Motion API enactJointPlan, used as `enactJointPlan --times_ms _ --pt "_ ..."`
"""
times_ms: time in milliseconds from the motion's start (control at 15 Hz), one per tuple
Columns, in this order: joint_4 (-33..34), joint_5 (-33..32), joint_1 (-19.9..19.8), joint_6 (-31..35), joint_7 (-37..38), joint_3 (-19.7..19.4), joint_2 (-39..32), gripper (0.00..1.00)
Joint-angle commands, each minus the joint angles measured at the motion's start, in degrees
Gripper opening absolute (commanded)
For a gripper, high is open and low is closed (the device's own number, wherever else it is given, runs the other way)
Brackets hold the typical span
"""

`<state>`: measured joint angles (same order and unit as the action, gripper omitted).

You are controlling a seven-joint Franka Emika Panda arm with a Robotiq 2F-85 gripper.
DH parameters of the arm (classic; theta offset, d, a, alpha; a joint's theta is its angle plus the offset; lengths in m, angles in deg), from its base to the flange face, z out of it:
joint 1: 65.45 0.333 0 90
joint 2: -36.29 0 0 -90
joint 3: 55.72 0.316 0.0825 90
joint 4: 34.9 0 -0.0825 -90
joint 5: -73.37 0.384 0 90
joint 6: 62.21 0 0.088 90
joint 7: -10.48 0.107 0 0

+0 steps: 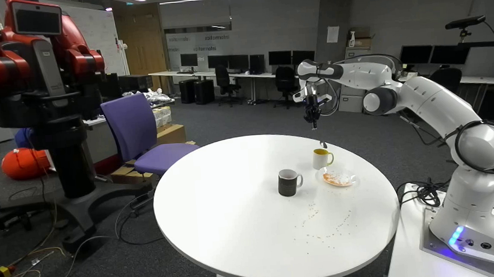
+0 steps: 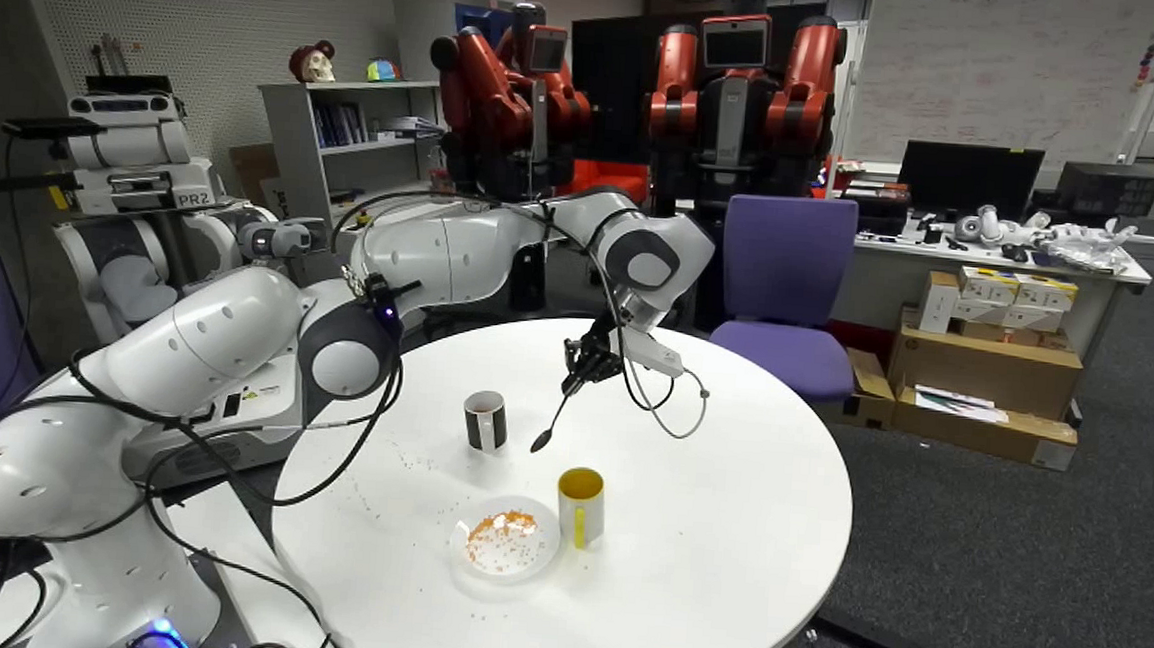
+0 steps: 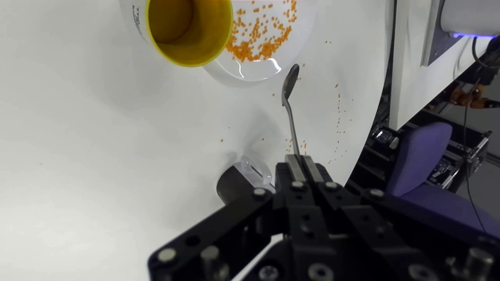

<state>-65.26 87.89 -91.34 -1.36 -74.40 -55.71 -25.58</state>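
A: Containers, nearest first?
B: Plate point(image 2: 543, 548), partly covered with orange grains point(image 3: 244, 50). Yellow mug point(image 2: 581, 505) set just beside it, only yellow lining seen inside. Dark mug point(image 2: 484, 422) placed farther back, contents can't be made out.
A: Edges, room?
B: Round table point(image 2: 712, 573), more grains strewn on it. Mugs and plate are grouped toward the arm point(image 2: 466, 257); a wide stretch of tabletop is seen from there to the edge by the chair point(image 2: 787, 297).
A: Pincer?
B: Pincer point(image 3: 301, 160) closed tight, handle of the spoon point(image 3: 290, 84) gripped between the tips. Spoon is held above the table, bowl pointed down; bowl contents unclear.
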Motion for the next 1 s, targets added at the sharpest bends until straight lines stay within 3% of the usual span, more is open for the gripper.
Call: enactJointPlan --times_ms 0,333,667,933 --pt "-1.5 -1.7 0.6 -0.2 -2.4 -0.9 3.2 0.01" --pt "-2.5 1.4 -0.8 -1.9 0.4 0.5 4.0 0.01" --pt "-3.3 9.1 -2.1 -1.8 12.4 1.6 3.7 0.01" --pt "-2.9 16.1 -1.2 3.3 21.8 1.9 3.2 0.01"
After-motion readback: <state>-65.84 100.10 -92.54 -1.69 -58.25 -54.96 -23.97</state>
